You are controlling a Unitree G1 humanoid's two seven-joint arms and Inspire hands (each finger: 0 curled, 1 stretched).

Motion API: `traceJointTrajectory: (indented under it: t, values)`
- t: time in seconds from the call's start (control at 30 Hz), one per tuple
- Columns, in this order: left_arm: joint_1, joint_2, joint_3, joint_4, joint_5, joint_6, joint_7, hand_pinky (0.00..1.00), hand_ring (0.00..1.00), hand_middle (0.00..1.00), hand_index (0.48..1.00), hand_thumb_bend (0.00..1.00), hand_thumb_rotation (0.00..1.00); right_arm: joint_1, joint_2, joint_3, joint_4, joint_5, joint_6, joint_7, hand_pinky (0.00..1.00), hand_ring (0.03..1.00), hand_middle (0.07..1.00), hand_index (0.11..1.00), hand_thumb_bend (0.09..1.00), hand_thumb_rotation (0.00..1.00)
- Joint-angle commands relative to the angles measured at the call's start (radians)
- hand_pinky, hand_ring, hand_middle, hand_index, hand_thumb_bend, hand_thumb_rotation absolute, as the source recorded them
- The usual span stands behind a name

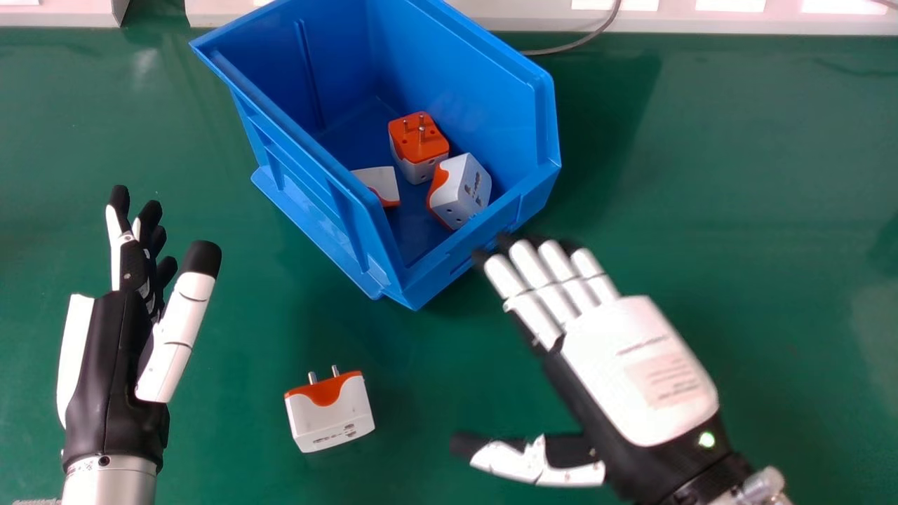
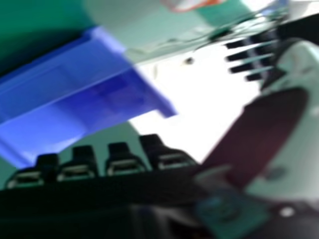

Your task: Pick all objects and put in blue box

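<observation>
One white and orange plug adapter [image 1: 330,414] lies on the green table with its pins pointing away, between the two hands. Several similar adapters [image 1: 459,191] rest inside the blue box [image 1: 323,203], which also shows in the right hand view as a blue box [image 2: 79,104]. My right hand [image 1: 631,365] is right of the loose adapter, near the box's front corner, fingers extended and thumb spread, holding nothing. In the right hand view my right hand [image 2: 124,164] shows its fingertips below the box. My left hand [image 1: 119,344] is at the left, open, left of the adapter.
The green table [image 1: 736,175] extends around the box. A grey cable [image 1: 586,41] and a pale ledge [image 1: 701,21] run along the table's far edge behind the box.
</observation>
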Motion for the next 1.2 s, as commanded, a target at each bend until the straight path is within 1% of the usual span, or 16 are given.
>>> traceJointTrajectory:
  t: [0.0, 0.17, 0.3, 0.5, 0.53, 0.67, 0.73, 0.77, 0.87, 1.0, 1.1, 1.17]
  values:
    - [-0.005, 0.008, 0.006, -0.002, 0.004, -0.012, 0.007, 0.97, 1.0, 1.0, 1.0, 0.76, 0.85, -0.004, -0.002, 0.011, -0.006, 0.017, -0.048, 0.015, 1.0, 1.0, 1.0, 0.943, 0.438, 0.75]
    - [-0.009, 0.011, 0.006, 0.0, 0.003, -0.012, 0.009, 0.98, 1.0, 1.0, 1.0, 0.74, 0.85, -0.028, 0.017, 0.029, 0.017, -0.003, -0.084, 0.046, 1.0, 1.0, 0.996, 0.936, 0.44, 0.75]
    - [-0.014, 0.013, 0.007, -0.001, 0.004, -0.007, 0.01, 0.98, 1.0, 1.0, 1.0, 0.76, 0.86, -0.067, 0.045, 0.062, 0.039, -0.03, -0.087, 0.071, 1.0, 0.999, 0.984, 0.928, 0.443, 0.76]
    - [-0.024, 0.017, 0.009, 0.022, 0.002, -0.016, 0.008, 0.97, 1.0, 1.0, 1.0, 0.78, 0.85, -0.133, 0.086, 0.098, 0.097, -0.051, -0.101, 0.073, 1.0, 0.983, 0.958, 0.918, 0.446, 0.76]
    - [-0.024, 0.017, 0.009, 0.021, 0.002, -0.018, 0.008, 0.97, 1.0, 1.0, 1.0, 0.77, 0.85, -0.149, 0.095, 0.104, 0.112, -0.053, -0.106, 0.07, 1.0, 0.978, 0.953, 0.914, 0.446, 0.76]
    - [-0.027, 0.019, 0.01, 0.029, 0.002, -0.024, 0.006, 0.97, 1.0, 1.0, 1.0, 0.77, 0.85, -0.222, 0.135, 0.135, 0.197, -0.056, -0.129, 0.048, 0.97, 0.958, 0.936, 0.899, 0.446, 0.76]
    - [-0.028, 0.021, 0.011, 0.035, 0.0, -0.027, 0.004, 0.97, 1.0, 1.0, 1.0, 0.77, 0.85, -0.253, 0.152, 0.149, 0.236, -0.06, -0.133, 0.038, 0.93, 0.923, 0.912, 0.877, 0.447, 0.72]
    - [-0.027, 0.021, 0.012, 0.034, 0.0, -0.026, 0.004, 0.97, 1.0, 1.0, 1.0, 0.77, 0.85, -0.268, 0.161, 0.155, 0.255, -0.063, -0.134, 0.033, 0.92, 0.915, 0.906, 0.873, 0.447, 0.71]
    - [-0.022, 0.02, 0.01, 0.017, 0.001, -0.016, 0.005, 0.97, 1.0, 1.0, 1.0, 0.77, 0.85, -0.326, 0.197, 0.174, 0.329, -0.068, -0.128, 0.025, 0.91, 0.91, 0.904, 0.87, 0.446, 0.7]
    - [-0.026, 0.022, 0.011, 0.02, 0.002, -0.011, 0.007, 0.97, 1.0, 1.0, 1.0, 0.77, 0.85, -0.386, 0.235, 0.184, 0.411, -0.071, -0.111, 0.022, 0.9, 0.91, 0.908, 0.868, 0.437, 0.7]
    - [-0.021, 0.02, 0.009, 0.012, 0.002, -0.007, 0.007, 0.97, 1.0, 1.0, 1.0, 0.77, 0.85, -0.429, 0.261, 0.19, 0.476, -0.074, -0.089, 0.015, 0.91, 0.912, 0.911, 0.871, 0.428, 0.71]
    - [-0.017, 0.018, 0.008, 0.006, 0.002, -0.007, 0.007, 0.97, 1.0, 1.0, 1.0, 0.78, 0.86, -0.46, 0.279, 0.196, 0.524, -0.085, -0.064, 0.007, 0.91, 0.915, 0.916, 0.879, 0.391, 0.69]
